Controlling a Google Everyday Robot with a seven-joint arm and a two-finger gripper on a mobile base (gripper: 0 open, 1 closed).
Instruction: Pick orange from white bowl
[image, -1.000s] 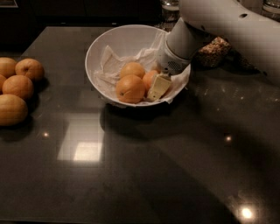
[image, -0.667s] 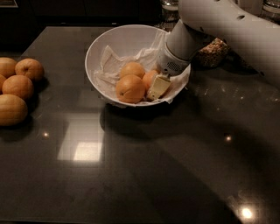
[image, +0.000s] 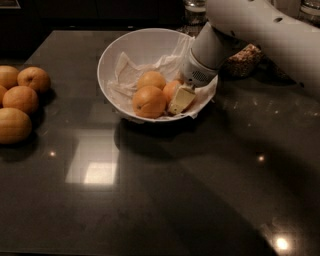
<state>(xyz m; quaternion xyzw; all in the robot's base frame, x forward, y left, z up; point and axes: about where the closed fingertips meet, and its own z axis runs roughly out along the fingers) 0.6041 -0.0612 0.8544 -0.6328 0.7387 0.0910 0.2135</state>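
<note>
gripper (image: 179, 98) is down inside the bowl (image: 142, 45), right half, arm (image: 260, 30) coming in from upper right. Pale tip sits against the right side of the orange (image: 170, 91). Can't tell if it's open or closed, or whether it has hold of anything; the far side is hidden behind fruit and wrist.

orange is the reddish one, mid-right of the bowl, on the paper (image: 125, 77). It's wedged between the paler orange (image: 151, 79) behind-left and the front orange (image: 148, 101), touching or nearly touching both.

Handling, my read:
- firm, roundish and moderately heavy for its size. Not fragile, so a solid squeeze should be fine.
- skin is smooth and curved, so an off-centre grip will likely squirt it out. Clamp across the widest part, centred.
- the neighbours block the left side and leave little room for a second contact there. The front orange may get nudged.
- the paper is loose and crumpled and could get pinched or dragged up with the fruit.
- the bowl looks light and glossy on a slick table (image: 175, 190), so side loads may slide it. A straight vertical lift is safest.

Several more oranges (image: 20, 98) sit well apart on the left of the table and aren't relevant.
</note>
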